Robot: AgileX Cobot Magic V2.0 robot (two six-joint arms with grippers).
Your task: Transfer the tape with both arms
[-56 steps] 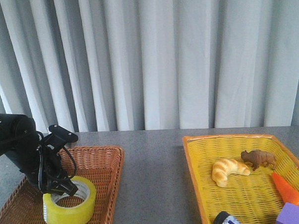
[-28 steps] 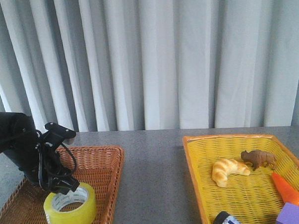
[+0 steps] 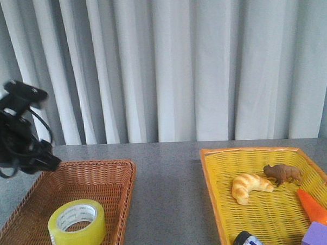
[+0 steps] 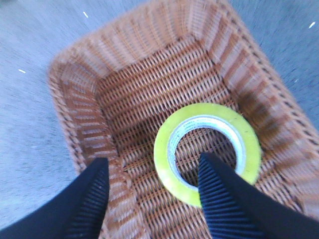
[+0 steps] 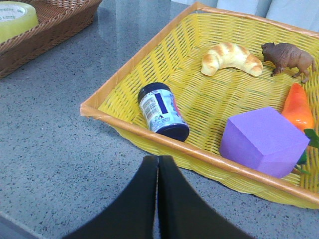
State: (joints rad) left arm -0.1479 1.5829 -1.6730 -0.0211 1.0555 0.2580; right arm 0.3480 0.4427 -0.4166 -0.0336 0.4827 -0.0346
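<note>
One tape (image 3: 76, 226) roll lies flat in brown basket (image 3: 109, 179); L gripper (image 4: 152, 196) hangs above at 10 o'clock, fingers spread, empty. R gripper (image 5: 157, 191) pinched closed over table (image 5: 60, 149).

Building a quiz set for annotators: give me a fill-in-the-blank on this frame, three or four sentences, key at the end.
1. The tape lies flat in the ____ wicker basket.
2. The left gripper is ____, holding nothing.
3. The right gripper is shut over the grey table, just outside the ____ basket.
4. The toy croissant lies beside a brown toy ____.

Missing words: brown; open; yellow; bison
</note>
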